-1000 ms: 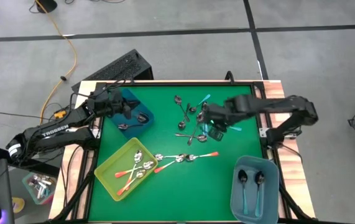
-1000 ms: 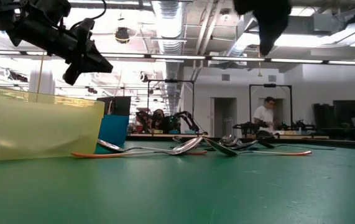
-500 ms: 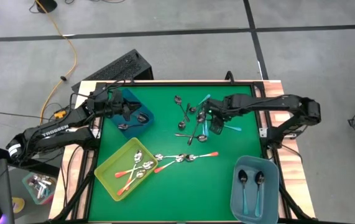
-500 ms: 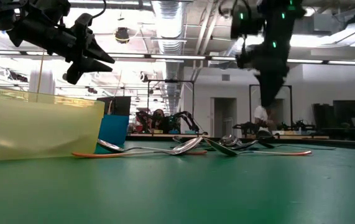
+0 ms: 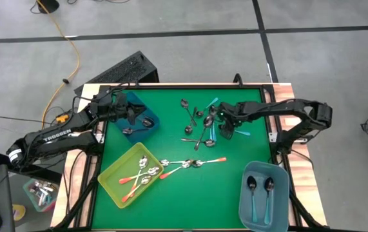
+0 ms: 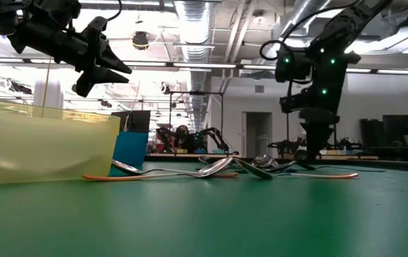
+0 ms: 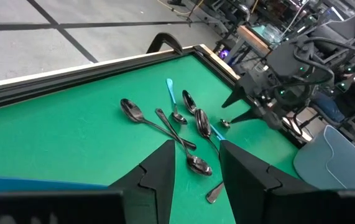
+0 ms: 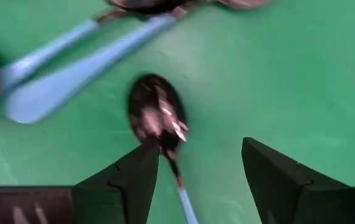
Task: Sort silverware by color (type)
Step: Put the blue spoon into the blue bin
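High view: our right pincer (image 5: 223,126) has dropped, part-open, onto a teal spoon (image 8: 158,118) in the tabletop pile; left pincer (image 5: 129,109), part-open and empty, hovers over the blue bin (image 5: 146,127).

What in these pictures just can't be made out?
- Low view: contents of the yellow bin are hidden by its cloudy wall.
- Right wrist view: the spoon below the right gripper is blurred; its handle runs off the edge.
- High view: the left gripper covers part of the blue bin.
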Robot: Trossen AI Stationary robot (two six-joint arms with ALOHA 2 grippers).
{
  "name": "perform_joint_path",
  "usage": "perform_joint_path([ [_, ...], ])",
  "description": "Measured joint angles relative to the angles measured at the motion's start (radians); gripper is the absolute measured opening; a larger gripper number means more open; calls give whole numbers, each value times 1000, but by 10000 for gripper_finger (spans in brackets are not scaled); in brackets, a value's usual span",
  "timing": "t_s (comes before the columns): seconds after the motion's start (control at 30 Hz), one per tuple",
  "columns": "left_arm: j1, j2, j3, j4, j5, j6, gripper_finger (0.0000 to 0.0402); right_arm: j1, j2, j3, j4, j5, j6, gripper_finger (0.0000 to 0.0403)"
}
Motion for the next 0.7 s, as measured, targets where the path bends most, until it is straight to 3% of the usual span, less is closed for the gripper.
perform_joint_path([
  [0.5, 0, 0, 0, -2, -1, -1, 110, -58, -5, -114, 48, -76, -60, 238],
  [0.7, 0, 0, 0, -2, -2, -16, 110, -58, -3, -120, 35, -72, -53, 181],
])
